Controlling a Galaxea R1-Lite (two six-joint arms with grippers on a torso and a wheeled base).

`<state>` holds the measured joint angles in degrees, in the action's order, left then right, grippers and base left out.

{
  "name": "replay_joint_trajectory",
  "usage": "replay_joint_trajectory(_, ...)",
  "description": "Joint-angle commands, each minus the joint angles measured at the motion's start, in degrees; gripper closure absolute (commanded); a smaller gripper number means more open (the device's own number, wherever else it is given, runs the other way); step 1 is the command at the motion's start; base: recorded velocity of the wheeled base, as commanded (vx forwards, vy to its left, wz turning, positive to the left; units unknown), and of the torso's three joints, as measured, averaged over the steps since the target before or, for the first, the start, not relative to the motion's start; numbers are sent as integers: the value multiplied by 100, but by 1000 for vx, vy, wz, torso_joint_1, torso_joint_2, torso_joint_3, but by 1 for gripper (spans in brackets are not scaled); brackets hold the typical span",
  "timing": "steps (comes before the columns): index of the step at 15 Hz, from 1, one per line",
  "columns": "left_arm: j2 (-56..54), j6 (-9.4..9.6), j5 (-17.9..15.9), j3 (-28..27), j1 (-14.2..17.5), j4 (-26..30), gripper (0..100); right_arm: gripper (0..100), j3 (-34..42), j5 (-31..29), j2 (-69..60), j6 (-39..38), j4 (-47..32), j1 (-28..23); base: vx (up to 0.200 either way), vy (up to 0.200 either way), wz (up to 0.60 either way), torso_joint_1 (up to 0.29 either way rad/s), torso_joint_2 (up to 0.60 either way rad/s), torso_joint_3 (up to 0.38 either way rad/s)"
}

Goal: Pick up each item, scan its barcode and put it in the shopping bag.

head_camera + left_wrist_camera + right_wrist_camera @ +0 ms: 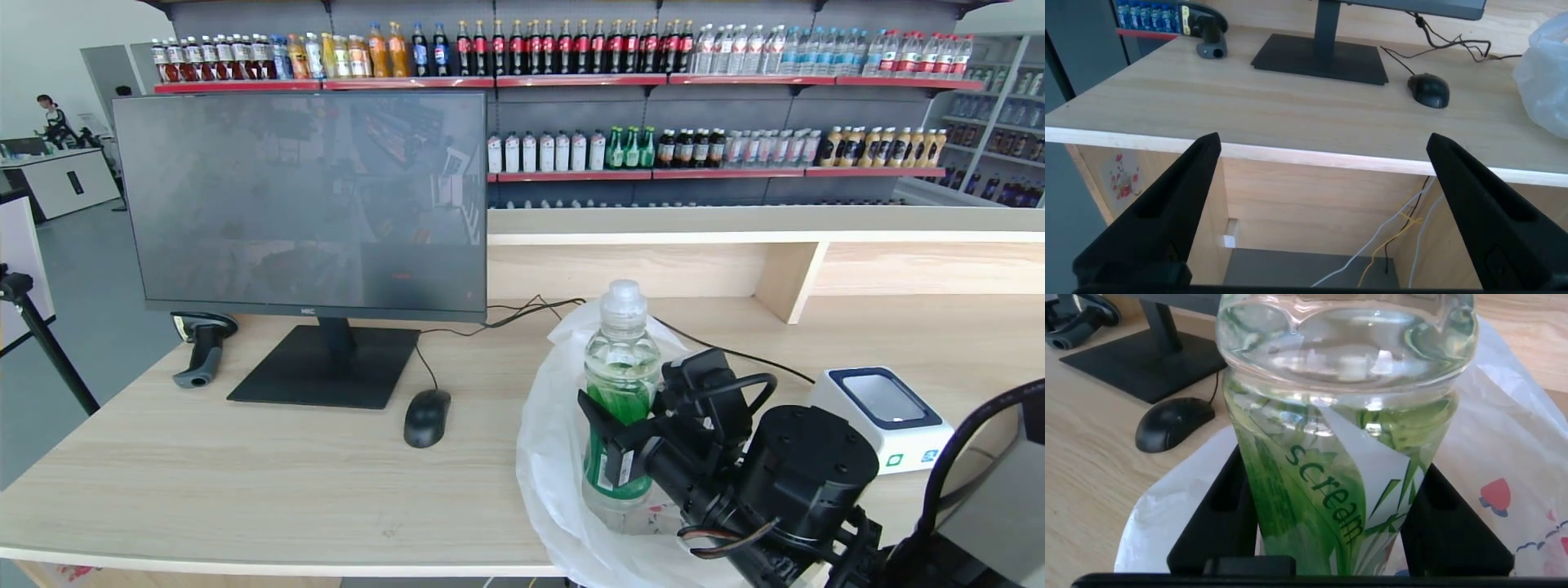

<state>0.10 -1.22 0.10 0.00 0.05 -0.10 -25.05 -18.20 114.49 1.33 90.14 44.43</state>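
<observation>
**Mia:** What is on the bottle point(620, 384)?

**Ben:** A green label with leaf pictures and dark green letters. There is a small white patch low down on it.

**Mia:** Who has it?

**Ben:** The right gripper point(620, 425). Its black fingers point(1221, 514) squeeze the bottle's middle, one on each side. The bottle stands straight up.

**Mia:** Where is it?

**Ben:** Its bottom is down in the open top of the white shopping bag point(547, 441) on the table point(245, 482). The white scanner point(886, 412) sits near the bag, on the right.

**Mia:** And the left gripper point(1323, 212)?

**Ben:** Spread wide, holding nothing, in front of the table's edge.
</observation>
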Motion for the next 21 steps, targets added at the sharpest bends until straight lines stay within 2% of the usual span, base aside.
replay_joint_trajectory(1,-1,-1,-1,0,4,1,0,100,88,-8,12,-45,-14,-5,0,0,0,0,0,0)
replay_joint_trajectory(14,-1,-1,-1,0,4,1,0,100,79,-8,293,-80,-14,39,0,0,0,0,0,0)
replay_joint_trajectory(21,-1,-1,-1,0,4,1,0,100,387,-26,29,-203,-14,-23,0,0,0,0,0,0)
